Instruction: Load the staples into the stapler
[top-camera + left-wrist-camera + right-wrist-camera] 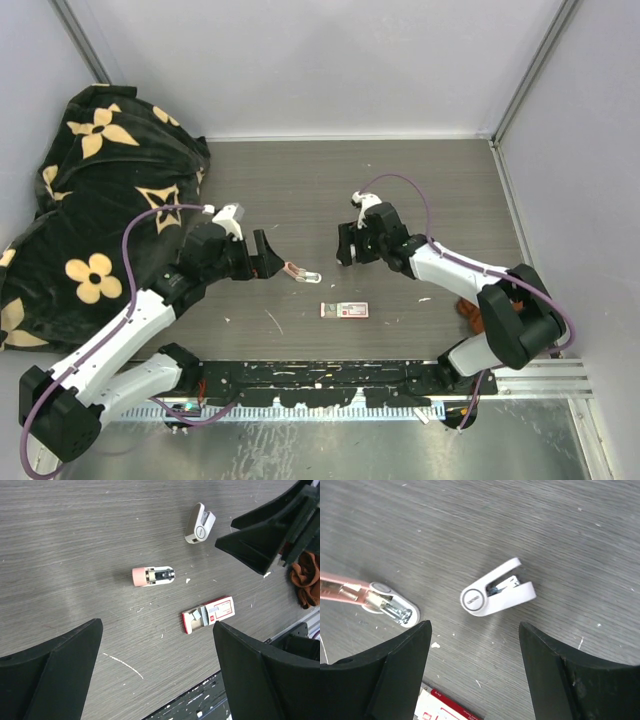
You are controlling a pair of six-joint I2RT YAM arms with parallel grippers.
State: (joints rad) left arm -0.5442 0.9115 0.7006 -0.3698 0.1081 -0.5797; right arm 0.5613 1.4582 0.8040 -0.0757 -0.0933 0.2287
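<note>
1. Staples lie in the staple box [345,310], flat on the table [420,190], at about four o'clock from the pink-ended stapler [300,272] in the top view. In the left wrist view the box's tray looks slid partly out, with pale strips showing.
2. The left gripper [270,256] hangs released, jaws spread wide with nothing between them, above the pink-ended stapler and the box. The right gripper [474,629] is also released. Its jaws stand apart over the white stapler [495,591] and touch nothing.
3. The step in hand looks to be the right arm taking up the white stapler. It lies on its side. In the right wrist view its mouth gapes toward two o'clock and its round hinge end sits at eight o'clock.
4. The stapler sits toward twelve o'clock of the finger gap, so the wrist should ease forward until the body is centred, then go straight down.
5. The fingers should close across the flat sides near the hinge. A squeeze across the gaping mouth would probably snap it shut.
6. The stapler looks small and smooth and will likely skid, so get the fingertips low to the table and close slowly.
7. The pink-ended stapler lies near, at nine o'clock of the white one, seemingly opened with its metal channel exposed. Avoid nudging it.
8. The two grippers are near each other, so the left one is best kept off the right's path.
</note>
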